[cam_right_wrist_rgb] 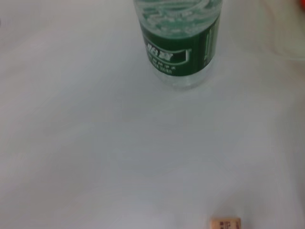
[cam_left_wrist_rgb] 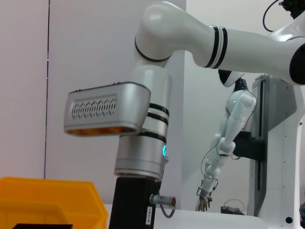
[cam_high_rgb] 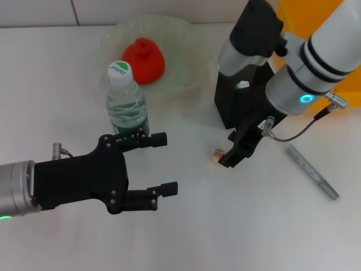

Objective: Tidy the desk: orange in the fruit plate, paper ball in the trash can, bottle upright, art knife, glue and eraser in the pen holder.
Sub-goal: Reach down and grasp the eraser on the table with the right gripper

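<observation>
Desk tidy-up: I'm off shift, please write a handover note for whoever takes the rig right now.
Left end effector: open, holding nothing, raised beside the upright clear plastic bottle.
Right end effector: low over the table, next to the tiny tan eraser block; grip state unclear.
Done: red-orange fruit sits in the pale-green scalloped plate; bottle stands.
Left: eraser and the slim grey glue stick lie on the table, bound for the black mesh pen holder.
Knife and paper ball not visible; yellow bin behind the right arm.

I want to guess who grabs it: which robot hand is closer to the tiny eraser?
Right. The right gripper is right beside the eraser; the left gripper is farther off, near the bottle.
</observation>
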